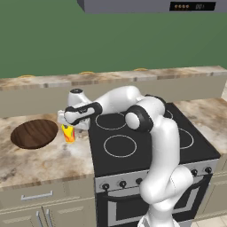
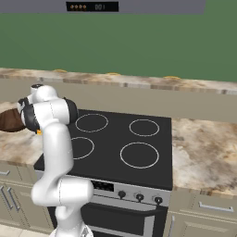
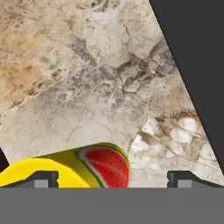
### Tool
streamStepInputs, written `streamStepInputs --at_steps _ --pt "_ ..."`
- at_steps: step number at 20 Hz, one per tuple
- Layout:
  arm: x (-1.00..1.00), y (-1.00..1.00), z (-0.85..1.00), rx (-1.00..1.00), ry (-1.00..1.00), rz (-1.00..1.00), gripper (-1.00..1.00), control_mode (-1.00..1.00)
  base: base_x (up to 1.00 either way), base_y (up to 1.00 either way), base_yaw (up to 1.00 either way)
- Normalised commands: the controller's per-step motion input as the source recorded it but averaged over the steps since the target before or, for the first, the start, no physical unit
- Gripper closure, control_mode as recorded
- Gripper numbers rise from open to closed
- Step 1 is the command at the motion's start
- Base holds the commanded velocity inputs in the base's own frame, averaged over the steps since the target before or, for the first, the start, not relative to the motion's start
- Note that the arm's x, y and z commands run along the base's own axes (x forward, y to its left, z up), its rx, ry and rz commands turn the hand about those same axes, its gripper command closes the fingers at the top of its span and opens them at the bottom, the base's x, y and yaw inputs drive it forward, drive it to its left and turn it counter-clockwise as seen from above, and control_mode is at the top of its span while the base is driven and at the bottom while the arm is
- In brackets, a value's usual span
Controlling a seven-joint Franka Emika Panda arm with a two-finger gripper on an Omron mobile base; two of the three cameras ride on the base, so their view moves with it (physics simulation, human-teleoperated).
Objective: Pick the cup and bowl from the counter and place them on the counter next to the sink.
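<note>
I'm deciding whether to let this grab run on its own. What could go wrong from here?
1. In the hand view the cup sits off-centre, toward one of the open fingers; closing might nudge or tip it rather than grip it.
2. The bowl lies just beyond the cup on the counter; a tipped cup might roll against it.
3. The stovetop edge lies beside the cup, so a sideways slide might reach it.
</note>
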Motion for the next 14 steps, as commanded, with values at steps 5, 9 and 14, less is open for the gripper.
streamStepInputs --at_steps 5,9,14 --pt "0.00 0.00 0.00 0.00 0.00 0.00 1.00 -1.00 0.00 0.00 0.00" --pt "0.00 0.00 0.00 0.00 0.00 0.00 1.00 -1.00 0.00 0.00 0.00" --pt "0.00 0.00 0.00 0.00 0.00 0.00 1.00 -1.00 0.00 0.00 0.00"
